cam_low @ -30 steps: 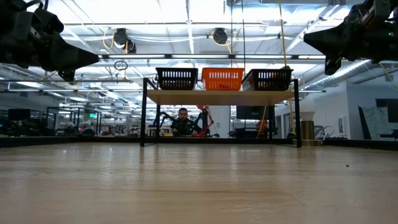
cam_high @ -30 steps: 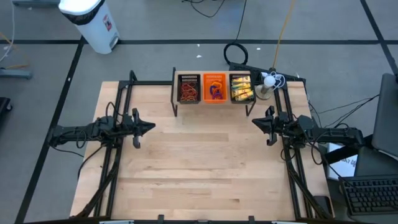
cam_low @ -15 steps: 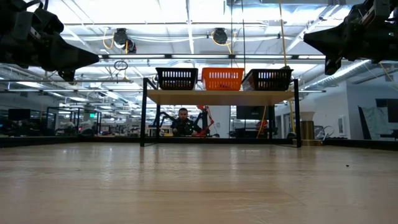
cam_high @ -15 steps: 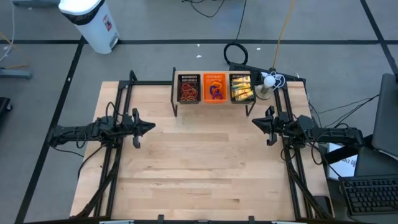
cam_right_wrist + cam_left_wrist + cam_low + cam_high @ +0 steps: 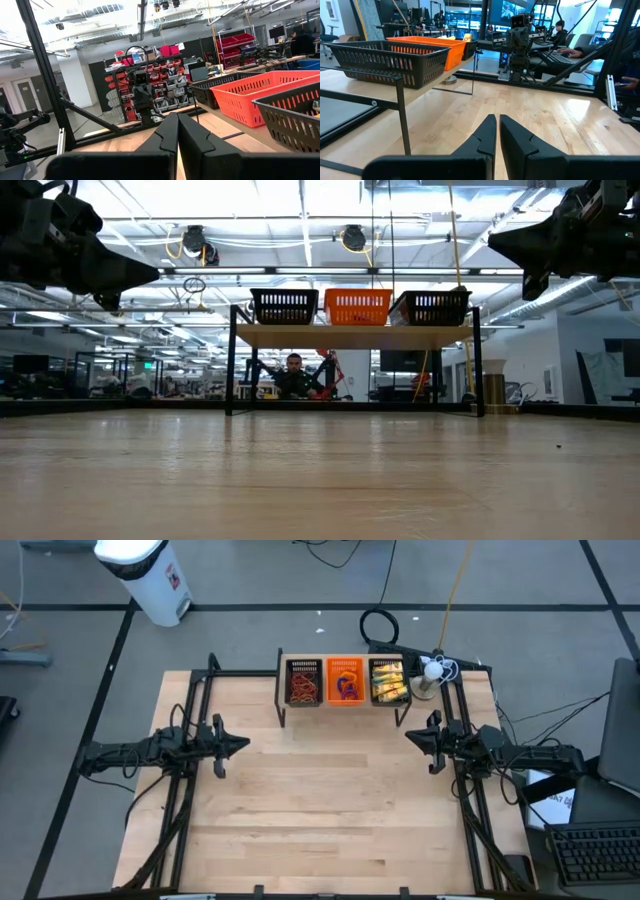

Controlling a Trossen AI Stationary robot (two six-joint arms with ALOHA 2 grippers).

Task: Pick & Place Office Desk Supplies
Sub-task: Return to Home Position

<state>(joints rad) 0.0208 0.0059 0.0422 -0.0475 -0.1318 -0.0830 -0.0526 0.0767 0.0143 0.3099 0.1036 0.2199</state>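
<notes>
Three trays stand side by side on a raised shelf at the table's far edge. The left black mesh tray (image 5: 303,686) holds red-brown rubber bands (image 5: 303,690). The orange tray (image 5: 345,683) holds small purple and blue rings (image 5: 346,688). The right black mesh tray (image 5: 389,682) holds yellow packets (image 5: 388,686). My left gripper (image 5: 243,745) hovers shut over the table's left side, its shut fingers (image 5: 496,131) pointing right. My right gripper (image 5: 409,736) hovers shut over the right side, its fingers (image 5: 175,131) pointing left. Both are well short of the shelf.
The shelf (image 5: 352,336) stands on thin black legs (image 5: 231,360), with open room beneath it. A white lamp-like object (image 5: 431,672) sits at the table's far right corner. A person (image 5: 292,376) sits beyond the table. Bare wood (image 5: 330,810) lies between the arms.
</notes>
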